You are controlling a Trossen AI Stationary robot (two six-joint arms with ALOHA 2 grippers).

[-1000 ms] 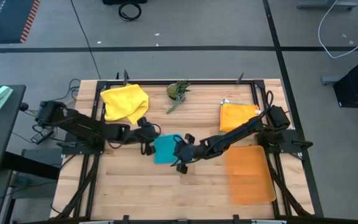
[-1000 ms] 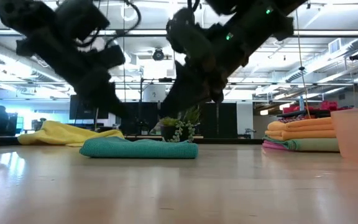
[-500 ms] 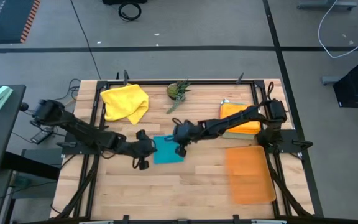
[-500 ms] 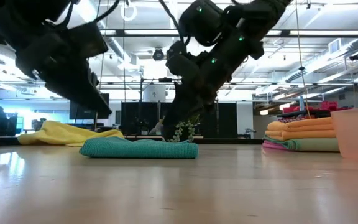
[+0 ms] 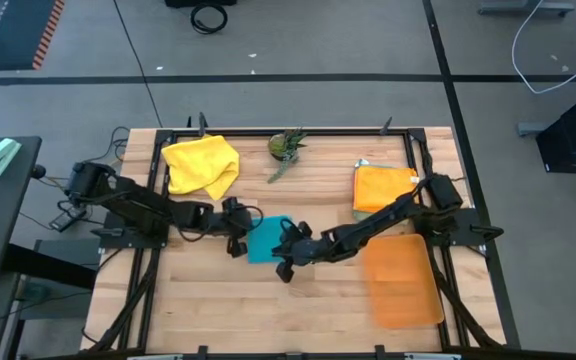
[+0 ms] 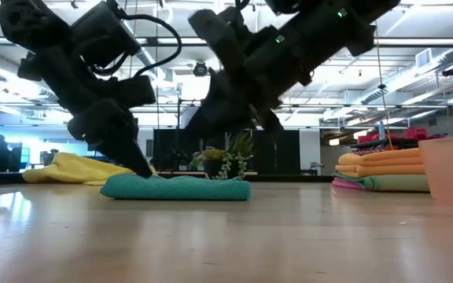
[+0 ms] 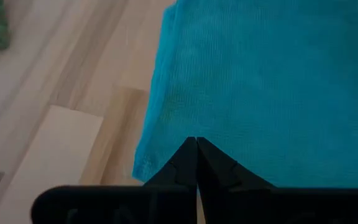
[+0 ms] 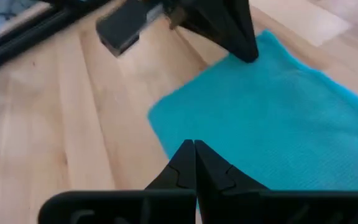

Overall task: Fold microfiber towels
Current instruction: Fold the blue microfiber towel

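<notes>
A folded teal towel (image 5: 268,238) lies flat in the middle of the table. My left gripper (image 5: 245,233) is shut, its tips on the towel's left end (image 6: 149,176). My right gripper (image 5: 281,250) is shut over the towel's near edge (image 8: 185,127); I cannot tell whether it touches the cloth. A crumpled yellow towel (image 5: 201,163) lies at the far left. A stack of folded towels, orange on top (image 5: 382,186), sits at the far right. My left gripper presses its shut fingertips (image 7: 196,144) down on the teal towel's top, near its left edge (image 7: 160,134). The fingers slant down from the table's left. The towel lies flat on the table.
A small green plant (image 5: 286,145) stands at the far edge's middle. A translucent orange bin stands at the near right. Black frame rails (image 5: 158,200) run along both sides. Bare wood shows along the near edge.
My left gripper drew away from the teal towel toward the near left, then came back onto its left end. My right gripper swung over to the towel's far side, then returned to its near edge. The towel has stayed flat in place.
</notes>
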